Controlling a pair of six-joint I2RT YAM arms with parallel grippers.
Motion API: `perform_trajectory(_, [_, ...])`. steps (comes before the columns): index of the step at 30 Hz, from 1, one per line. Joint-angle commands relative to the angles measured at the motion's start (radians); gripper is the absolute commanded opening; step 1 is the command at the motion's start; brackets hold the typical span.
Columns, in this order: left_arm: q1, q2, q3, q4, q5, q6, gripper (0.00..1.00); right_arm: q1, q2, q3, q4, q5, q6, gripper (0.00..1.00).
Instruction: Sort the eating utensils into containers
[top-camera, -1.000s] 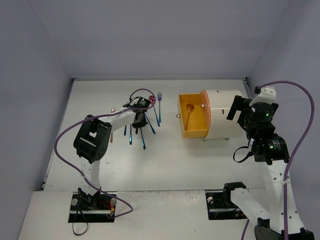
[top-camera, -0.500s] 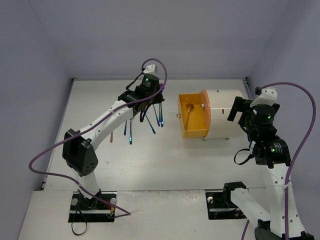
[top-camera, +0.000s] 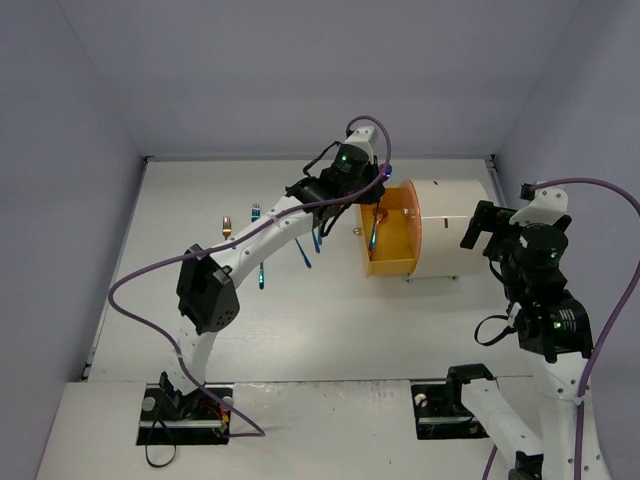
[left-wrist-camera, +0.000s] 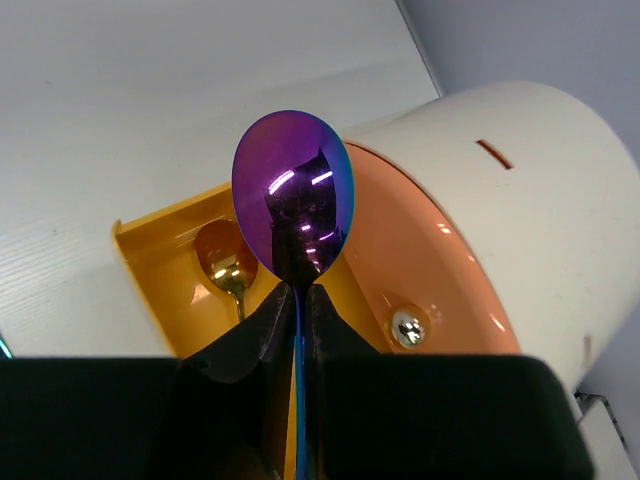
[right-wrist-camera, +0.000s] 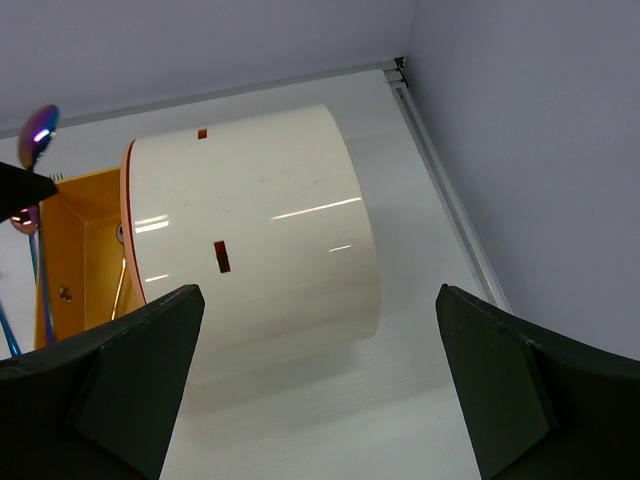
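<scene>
My left gripper (left-wrist-camera: 295, 292) is shut on the blue handle of a purple-bowled spoon (left-wrist-camera: 293, 195), bowl pointing away from the wrist. In the top view this gripper (top-camera: 373, 212) hangs over the open orange drawer (top-camera: 390, 262) of the white cylinder cabinet (top-camera: 450, 215). A gold spoon (left-wrist-camera: 225, 262) lies inside the drawer (left-wrist-camera: 150, 270). Several blue utensils (top-camera: 303, 255) and a gold one (top-camera: 227, 225) lie on the table to the left. My right gripper (right-wrist-camera: 320, 290) stands open beside the cabinet (right-wrist-camera: 260, 220), holding nothing.
A silver knob (left-wrist-camera: 407, 327) sits on the cabinet's round orange front. The grey back and side walls (top-camera: 560, 120) stand close behind and right of the cabinet. A table-edge rail (right-wrist-camera: 440, 190) runs along the right wall.
My left arm has swung right from the utensil pile to above the open drawer, carrying the spoon. The right arm has shifted slightly right, still open.
</scene>
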Motion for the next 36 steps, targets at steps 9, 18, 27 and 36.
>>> perform_trajectory(9, [-0.036,0.065,0.086,0.062,0.0,0.014,0.09,0.011,-0.013,0.016,0.042,0.003,-0.022,1.0])
perform_trajectory(18, [-0.041,-0.009,0.049,-0.061,-0.063,0.1,0.55,0.023,0.002,0.023,0.042,0.031,-0.035,1.0])
perform_trajectory(27, [0.059,-0.258,-0.186,-0.187,-0.226,0.154,0.59,0.032,0.016,0.03,0.043,0.04,-0.044,1.0])
perform_trajectory(36, [0.284,-0.336,-0.544,-0.172,-0.128,0.128,0.59,0.037,0.037,0.028,0.044,0.041,-0.049,1.0])
